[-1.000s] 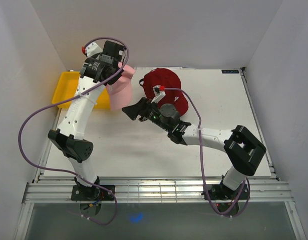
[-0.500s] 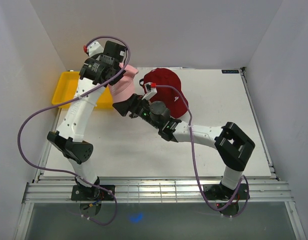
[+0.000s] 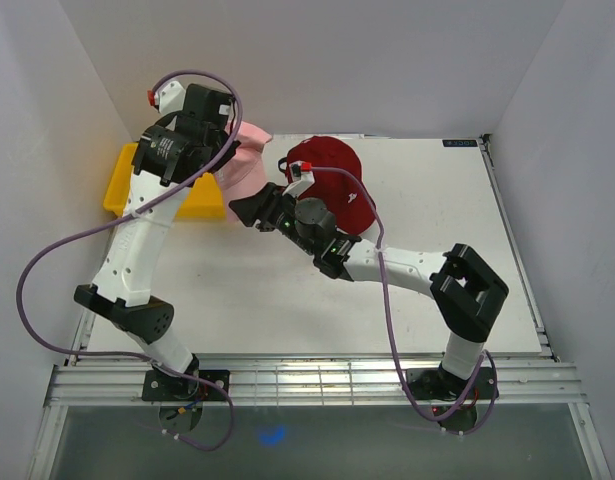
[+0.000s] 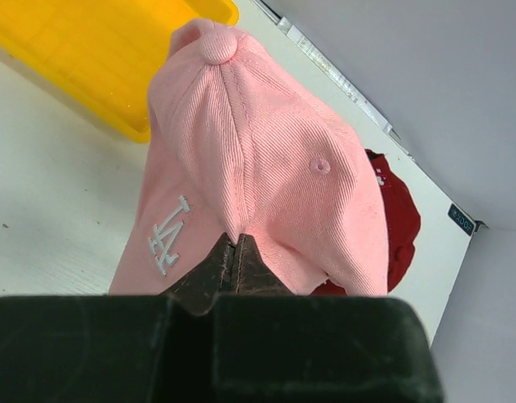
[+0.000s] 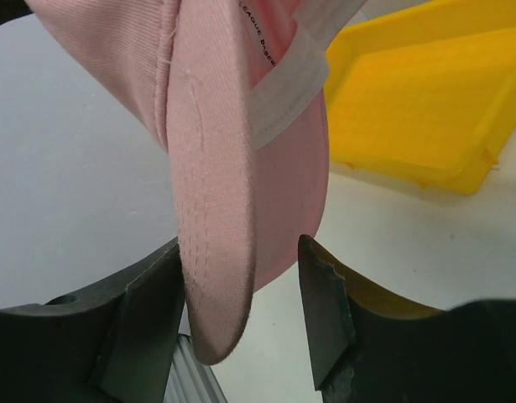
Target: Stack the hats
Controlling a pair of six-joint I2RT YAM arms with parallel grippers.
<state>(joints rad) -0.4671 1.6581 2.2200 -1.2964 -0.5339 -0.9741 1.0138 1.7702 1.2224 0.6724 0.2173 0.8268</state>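
A pink hat (image 3: 251,166) with a white logo hangs above the table's back left, brim down. My left gripper (image 4: 232,243) is shut on a fold of its crown (image 4: 258,159). From the right, my right gripper (image 3: 245,207) stands open around the brim (image 5: 216,210). One finger (image 5: 157,294) lies against the brim's edge, and the other finger (image 5: 325,294) stands a little apart from it. A red hat (image 3: 332,168) sits at the back middle of the table, just right of the pink one, and shows behind it in the left wrist view (image 4: 400,218).
A yellow tray (image 3: 119,190) lies at the table's back left edge, under and behind the left arm, and shows in both wrist views (image 4: 90,59) (image 5: 425,109). White walls close in the table on three sides. The right arm stretches across the table's middle.
My right gripper has moved left to the pink hat's brim and its jaws have narrowed around it. The left arm has shifted a little left with the hat.
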